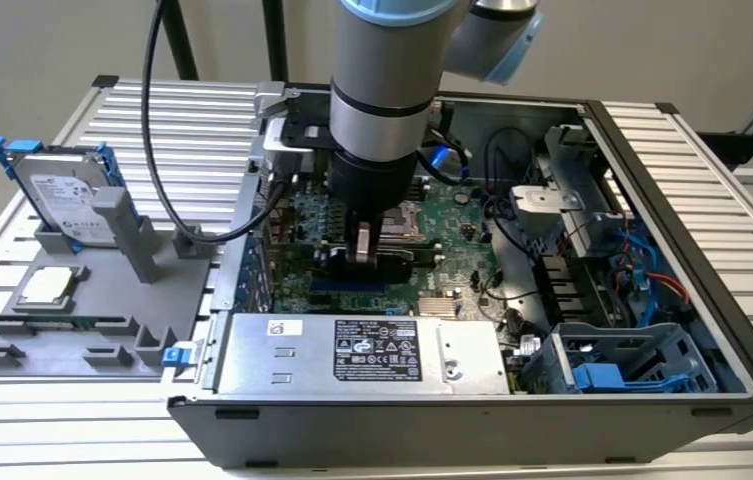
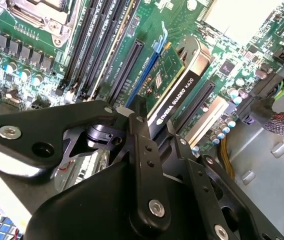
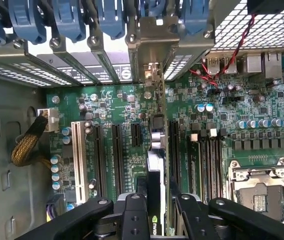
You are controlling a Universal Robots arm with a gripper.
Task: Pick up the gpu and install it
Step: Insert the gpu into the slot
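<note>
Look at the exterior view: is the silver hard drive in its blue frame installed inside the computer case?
No, the hard drive stands outside the case, on a grey holder.

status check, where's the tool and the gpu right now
Tool shut on the gpu, inside the open case. Gpu on edge above the motherboard slots. Nothing seen in the way.

Seating of the gpu [image 2: 174, 87] in a motherboard slot: cannot be told, lower edge hidden behind gripper [image 2: 147, 127] linkage in the second wrist view. Arm [image 1: 383, 90] cut off by the exterior view's upper edge. Gpu partly hidden behind the arm there.
</note>
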